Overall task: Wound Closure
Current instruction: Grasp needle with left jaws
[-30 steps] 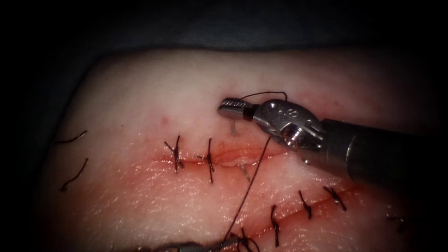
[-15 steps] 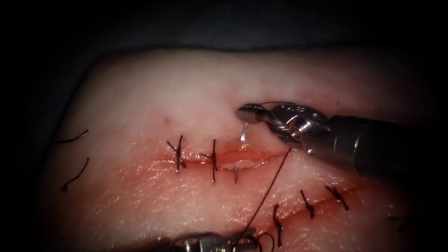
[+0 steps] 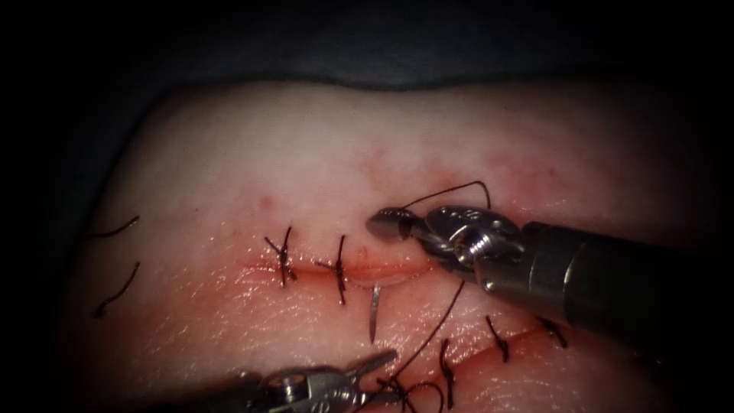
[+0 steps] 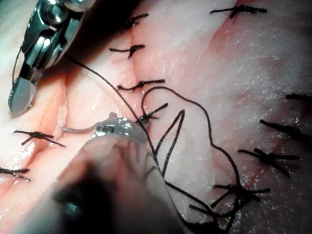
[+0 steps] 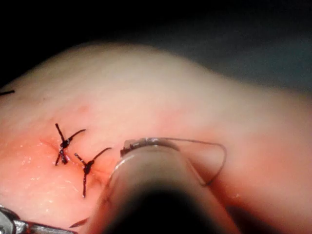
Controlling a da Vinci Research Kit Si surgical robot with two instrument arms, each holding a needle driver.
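Note:
The tissue [image 3: 252, 160] bears a sideways cut [image 3: 397, 270], stitched twice at its left end. My right tool [image 3: 386, 224] lies over the cut's open right part, jaws shut on the needle's rear end, which is hidden under them. The needle is in the tissue, and its tip part [image 3: 374, 310] stands out of the cut's near lip. Dark thread [image 3: 432, 333] loops over the right tool and runs down to the front. My left tool [image 3: 380, 377] sits just below the tip, jaws open and empty. The left wrist view has the needle tip [image 4: 75, 129] and the right tool [image 4: 20, 95].
Two stitches [image 3: 283, 256] [image 3: 339, 269] close the cut's left part. A second stitched cut [image 3: 497, 340] runs at the lower right, with knotted thread by the left tool. Two cut thread ends [image 3: 115, 228] [image 3: 115, 291] lie at the far left. Red fluid wets the tissue around the cut.
My right tool has dropped toward the cut and turned, driving the needle through; the tip now stands out farther on the near lip. My left tool has risen toward the tip.

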